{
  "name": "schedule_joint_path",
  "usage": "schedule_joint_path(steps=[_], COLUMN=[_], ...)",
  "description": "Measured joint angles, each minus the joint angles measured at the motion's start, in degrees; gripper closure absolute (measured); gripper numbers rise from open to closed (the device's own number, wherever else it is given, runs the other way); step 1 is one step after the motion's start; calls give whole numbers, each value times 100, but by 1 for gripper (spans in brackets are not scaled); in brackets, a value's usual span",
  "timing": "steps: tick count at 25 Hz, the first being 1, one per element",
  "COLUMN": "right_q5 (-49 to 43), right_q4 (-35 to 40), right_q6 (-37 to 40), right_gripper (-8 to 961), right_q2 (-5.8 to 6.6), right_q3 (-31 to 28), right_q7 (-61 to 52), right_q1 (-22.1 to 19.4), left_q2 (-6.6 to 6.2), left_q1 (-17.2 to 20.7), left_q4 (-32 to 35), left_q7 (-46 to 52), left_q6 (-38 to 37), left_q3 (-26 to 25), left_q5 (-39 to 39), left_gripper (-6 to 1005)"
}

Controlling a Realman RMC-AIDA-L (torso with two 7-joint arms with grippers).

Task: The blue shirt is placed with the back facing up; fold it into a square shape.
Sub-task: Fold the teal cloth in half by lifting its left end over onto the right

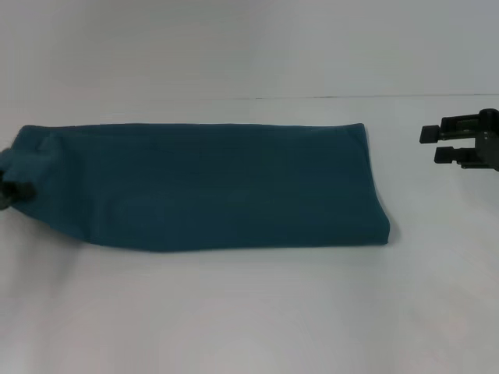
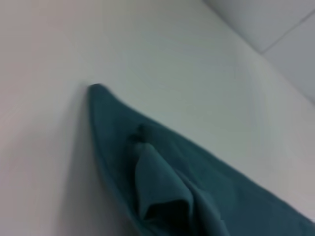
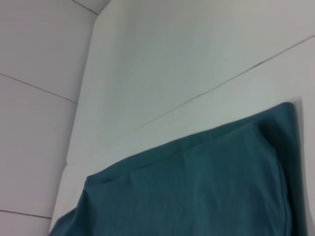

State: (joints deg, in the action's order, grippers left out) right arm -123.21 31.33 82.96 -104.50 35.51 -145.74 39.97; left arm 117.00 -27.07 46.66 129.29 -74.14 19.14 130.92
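While the blue shirt (image 1: 210, 187) lies across the white table (image 1: 249, 312) as a long, flat band of soft matte teal cloth, its plain side faces up with no lettering showing. Its right end is a neat, rounded fold; its left end bunches into loose creases. At that bunched end, at the head view's left edge, the left gripper (image 1: 11, 187) sits against the fabric, and it pinches the cloth. The right gripper (image 1: 441, 145) hovers above the bare table, well apart from the shirt's right end, its two dark fingers held apart with nothing between them.
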Motion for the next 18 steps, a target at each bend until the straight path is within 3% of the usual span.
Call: schedule_joint_path(steps=[10, 18], right_q5=[1, 5], right_q4=[21, 5], right_q6=[-3, 6], right_gripper=[353, 353], right_q2=[0, 0], right_q3=[0, 7], right_q7=[1, 1], right_q1=[-24, -14], left_q2=[21, 157], left_q1=[-256, -727], left_q4=[177, 498], left_q7=[26, 192], left_q6=[-619, -1164], left_q3=[28, 302], left_q5=[-361, -677], left_gripper=[914, 903])
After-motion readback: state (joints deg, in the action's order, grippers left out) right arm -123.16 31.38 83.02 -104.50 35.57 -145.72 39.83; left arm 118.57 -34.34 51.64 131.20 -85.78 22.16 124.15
